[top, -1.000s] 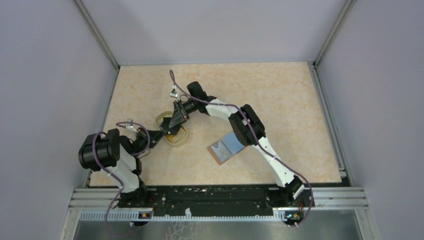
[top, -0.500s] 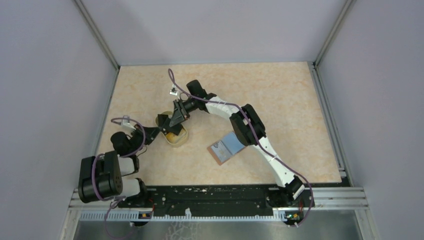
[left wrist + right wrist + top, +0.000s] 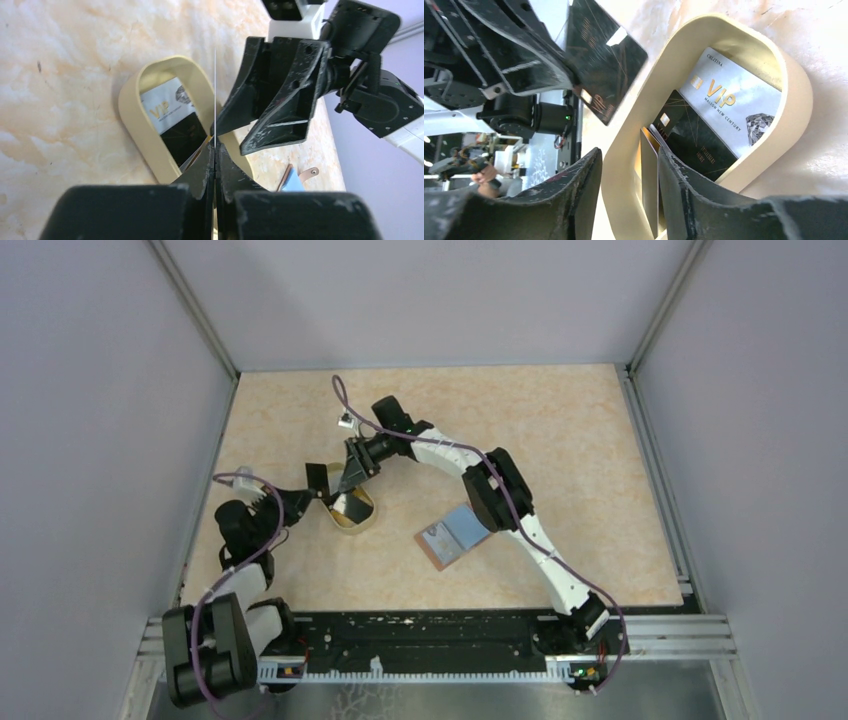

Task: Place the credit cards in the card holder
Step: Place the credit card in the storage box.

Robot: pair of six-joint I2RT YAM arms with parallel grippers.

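Left hand (image 3: 215, 147) is clenched on a black card (image 3: 604, 65), held above the cup (image 3: 135, 125). Right hand (image 3: 629, 157), jaws apart, straddles its rim, probably steadying it. Holder (image 3: 455, 535) lies open at four o'clock.

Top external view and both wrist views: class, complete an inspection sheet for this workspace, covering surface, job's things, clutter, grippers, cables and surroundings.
Surface: beige marbled tabletop.
Job's things: card holder lies open, blue lining up; black card held in the air; white VIP card and second black card inside the cup.
Clutter: yellowish cup on the table.
Grippers: left gripper jaws shut on the black card; right gripper jaws open, astride the cup's rim.
Cables: purple cables along both arms.
Surroundings: plain walls, metal frame rails.
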